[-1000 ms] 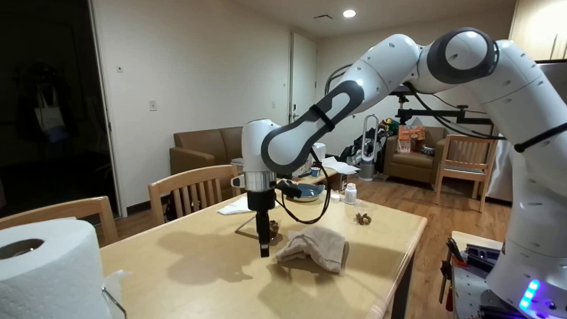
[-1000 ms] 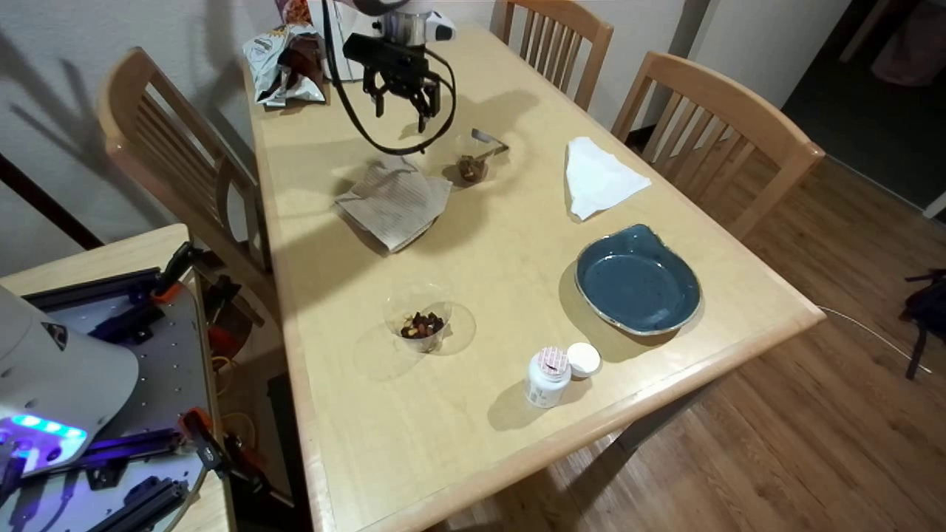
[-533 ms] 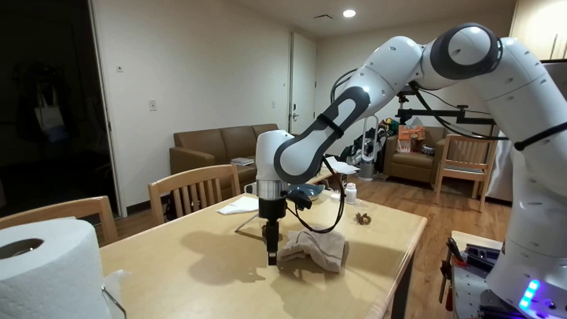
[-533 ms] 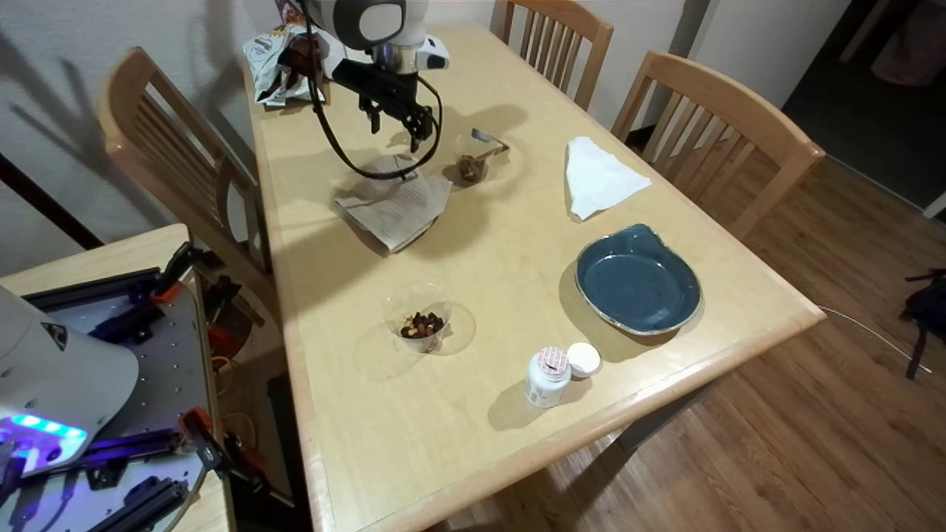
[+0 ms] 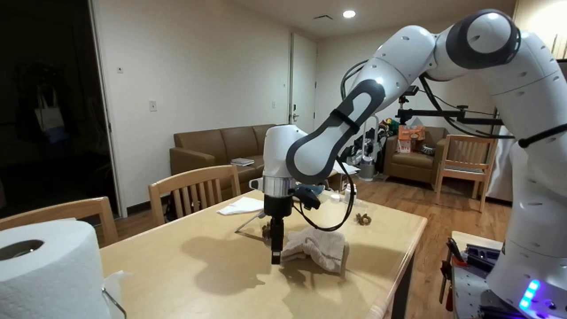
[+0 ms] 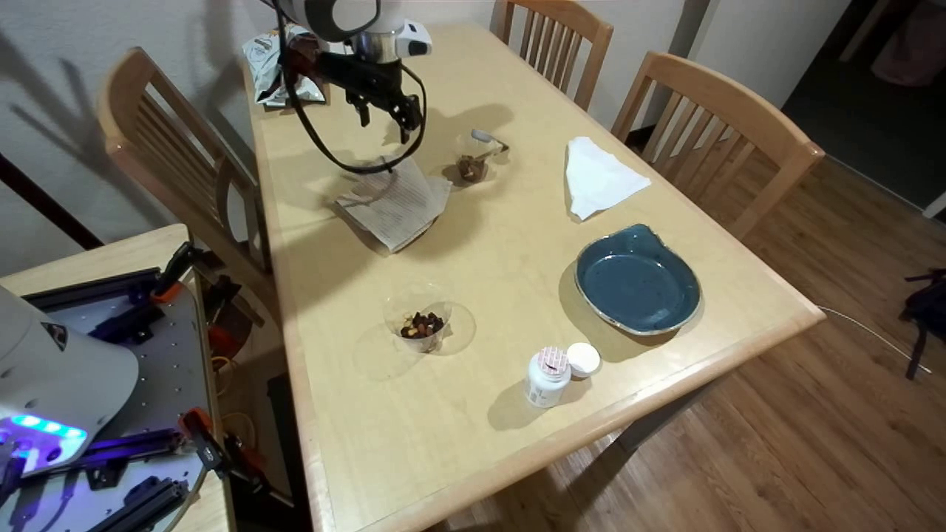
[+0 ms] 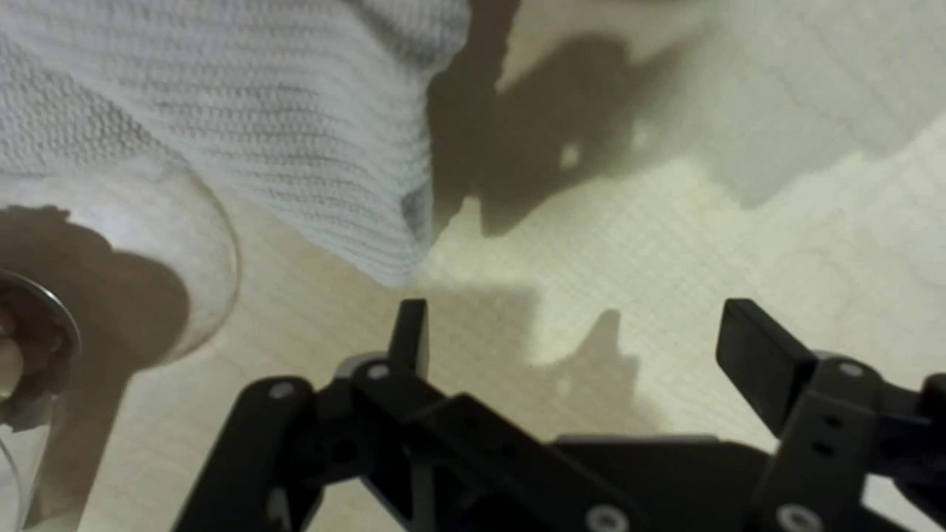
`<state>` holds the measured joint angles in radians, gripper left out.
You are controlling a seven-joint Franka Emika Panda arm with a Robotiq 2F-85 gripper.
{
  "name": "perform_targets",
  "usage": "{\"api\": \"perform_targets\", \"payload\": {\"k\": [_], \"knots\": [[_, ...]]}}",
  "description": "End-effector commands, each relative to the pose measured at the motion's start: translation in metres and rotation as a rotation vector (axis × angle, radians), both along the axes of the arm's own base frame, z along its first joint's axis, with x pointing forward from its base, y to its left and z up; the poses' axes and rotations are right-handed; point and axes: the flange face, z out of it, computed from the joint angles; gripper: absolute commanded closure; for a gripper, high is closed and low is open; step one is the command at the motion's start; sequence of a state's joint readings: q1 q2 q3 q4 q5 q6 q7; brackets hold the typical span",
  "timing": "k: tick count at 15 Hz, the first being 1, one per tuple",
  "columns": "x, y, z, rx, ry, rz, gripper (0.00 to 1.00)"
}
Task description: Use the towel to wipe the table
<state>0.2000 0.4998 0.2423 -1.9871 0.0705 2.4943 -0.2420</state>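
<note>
The towel (image 5: 320,249), a pale grey-beige rumpled cloth, lies on the light wood table (image 5: 164,257). In an exterior view the towel (image 6: 399,203) rests between two clear cups. My gripper (image 6: 384,130) points down above the tabletop, beside the towel's edge. Its jaws stand wide apart with nothing between them. In the wrist view a corner of the towel (image 7: 295,125) comes down from the upper left, ending just beyond the left finger (image 7: 411,332). Only bare table (image 7: 665,281) and shadow show within the gap of the gripper (image 7: 576,314).
A clear cup with a spoon (image 6: 473,166) stands near the towel, another cup of nuts (image 6: 423,329) on its opposite side. Also on the table are white paper (image 6: 602,181), a blue dish (image 6: 635,284), a white bottle (image 6: 547,383), a snack bag (image 6: 284,66) and a paper roll (image 5: 48,274).
My open gripper has shifted sideways toward the towel, dipping first and then rising slightly in the last half second. The towel and the other objects have stayed put.
</note>
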Motion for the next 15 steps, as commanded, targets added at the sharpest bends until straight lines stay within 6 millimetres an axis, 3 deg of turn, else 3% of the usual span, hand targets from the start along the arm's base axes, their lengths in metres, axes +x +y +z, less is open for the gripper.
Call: {"api": "perform_targets", "payload": {"k": [1,6,8,9,10,15], "knots": [[-0.062,-0.002,0.022,-0.037,-0.087,-0.079,0.0],[-0.146,-0.015,0.016,-0.077,-0.143,-0.18,0.0],[-0.167,-0.027,0.01,-0.115,-0.151,-0.195,0.0],[-0.144,-0.011,0.006,-0.095,-0.122,-0.163,0.0],[-0.153,-0.016,0.004,-0.104,-0.118,-0.166,0.0],[-0.144,-0.011,0.004,-0.124,-0.113,-0.148,0.0]]}}
